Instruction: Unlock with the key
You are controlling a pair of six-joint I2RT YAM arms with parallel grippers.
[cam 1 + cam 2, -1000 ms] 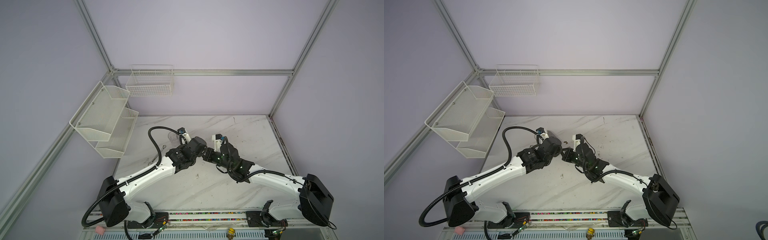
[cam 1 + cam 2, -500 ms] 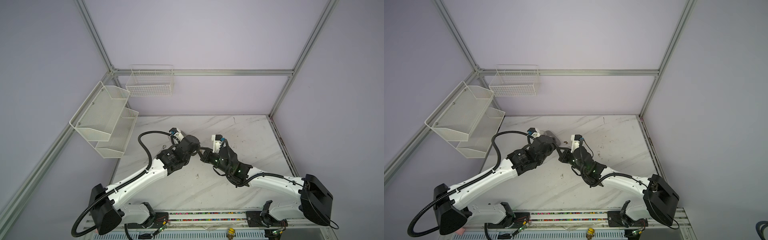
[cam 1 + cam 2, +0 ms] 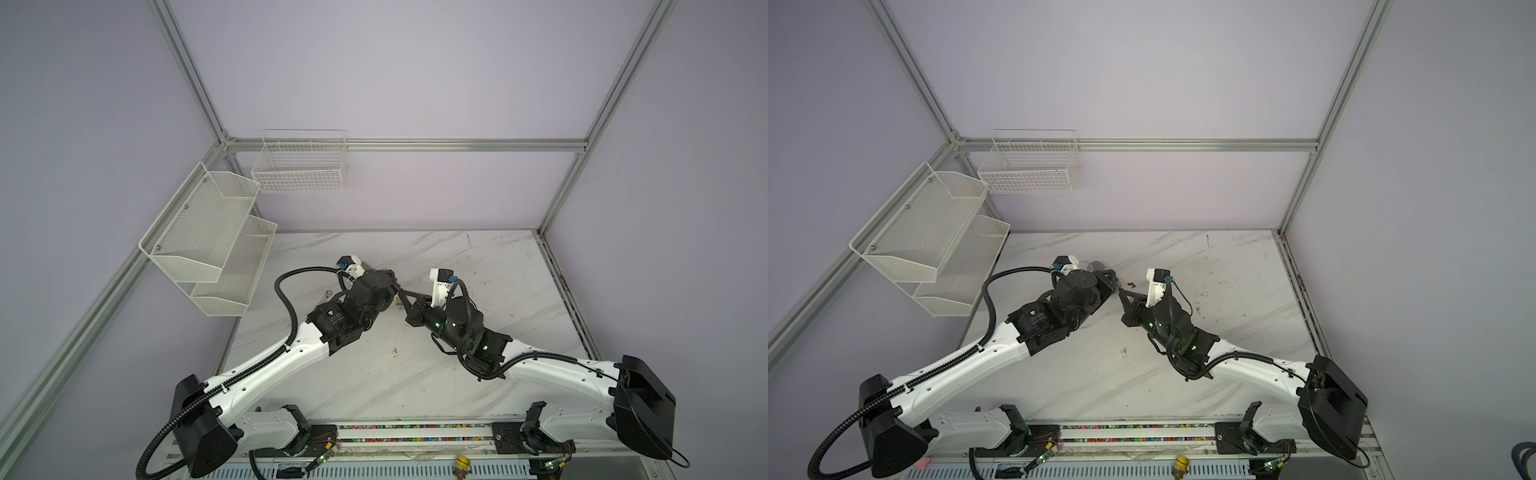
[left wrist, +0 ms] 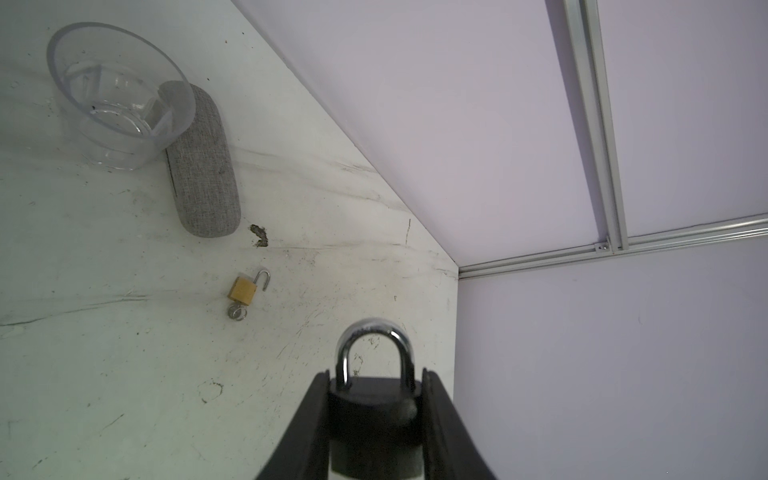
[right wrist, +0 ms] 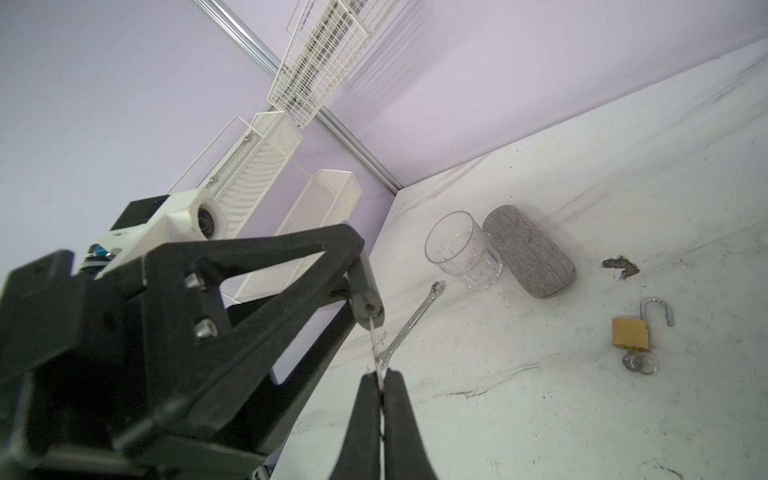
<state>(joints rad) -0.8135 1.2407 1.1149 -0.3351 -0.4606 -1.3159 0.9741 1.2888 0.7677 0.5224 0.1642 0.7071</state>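
The key (image 5: 376, 353) is a thin metal blade, pinched edge-on between the closed fingers of my right gripper (image 5: 380, 376). It is held in the air, and its far end meets the end of the black padlock (image 4: 374, 411). Only the right wrist view shows the blade. I cannot tell whether it sits in the keyhole.

The left wrist view shows instead the padlock's silver shackle, closed, with my left gripper (image 4: 375, 374) clamped on the sides of the body.

In both top views my grippers meet tip to tip above the marble table (image 3: 478, 266), and the key and lock are hidden between them.

On the table lie a brass padlock (image 4: 242, 290), its shackle open, with small keys (image 4: 237, 311) at its base. A grey case (image 4: 203, 166) and a clear glass (image 4: 120, 95) lie beyond. The wrench (image 5: 411, 324) shows in the right wrist view but not the left.
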